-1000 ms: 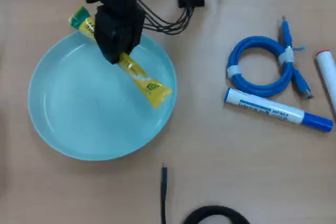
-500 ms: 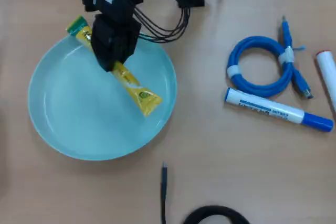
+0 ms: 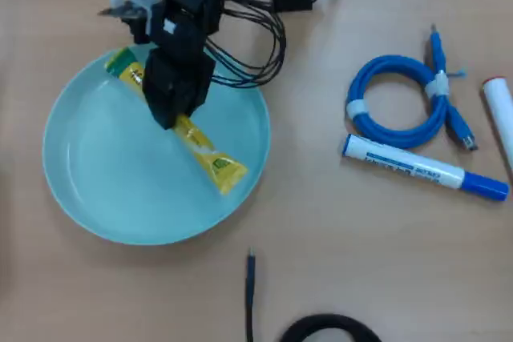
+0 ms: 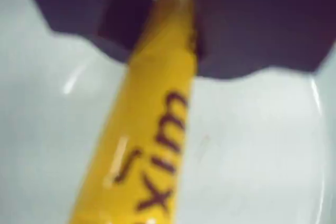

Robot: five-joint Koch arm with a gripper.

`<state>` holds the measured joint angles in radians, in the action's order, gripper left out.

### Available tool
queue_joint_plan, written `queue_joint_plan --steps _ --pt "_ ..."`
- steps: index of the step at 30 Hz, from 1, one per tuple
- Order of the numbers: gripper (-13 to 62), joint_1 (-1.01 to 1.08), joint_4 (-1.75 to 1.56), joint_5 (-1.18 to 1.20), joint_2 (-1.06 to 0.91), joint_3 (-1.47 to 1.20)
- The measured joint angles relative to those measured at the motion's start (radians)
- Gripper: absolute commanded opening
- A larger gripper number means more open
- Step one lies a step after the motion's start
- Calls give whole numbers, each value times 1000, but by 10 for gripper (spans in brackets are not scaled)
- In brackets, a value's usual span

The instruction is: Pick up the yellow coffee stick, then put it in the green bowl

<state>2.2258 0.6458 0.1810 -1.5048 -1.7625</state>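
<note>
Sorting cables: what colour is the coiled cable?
Blue coiled cable, white ties; overhead view.

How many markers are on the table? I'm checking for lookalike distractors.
2: a white marker with a blue cap below the blue cable coil, and a second marker, cropped at the overhead view's right edge.

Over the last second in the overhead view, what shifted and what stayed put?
The gripper, clamped on the yellow coffee stick, carried it further over the green bowl, down and left in the overhead view; its green end now lies inside the rim. The bowl, blue cable and white marker stayed put.
</note>
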Motion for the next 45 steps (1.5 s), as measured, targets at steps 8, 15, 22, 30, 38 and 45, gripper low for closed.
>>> queue_joint_plan --steps 8,15,22,30,38,45 --pt "33 -17 -23 -2 29 -2" --pt "34 -23 -61 0 72 -2" --pt "35 -26 -78 0 106 0" --pt "162 -28 -98 0 117 0" --pt "446 -28 -124 15 117 -21" --pt "486 -26 -126 21 117 -23"
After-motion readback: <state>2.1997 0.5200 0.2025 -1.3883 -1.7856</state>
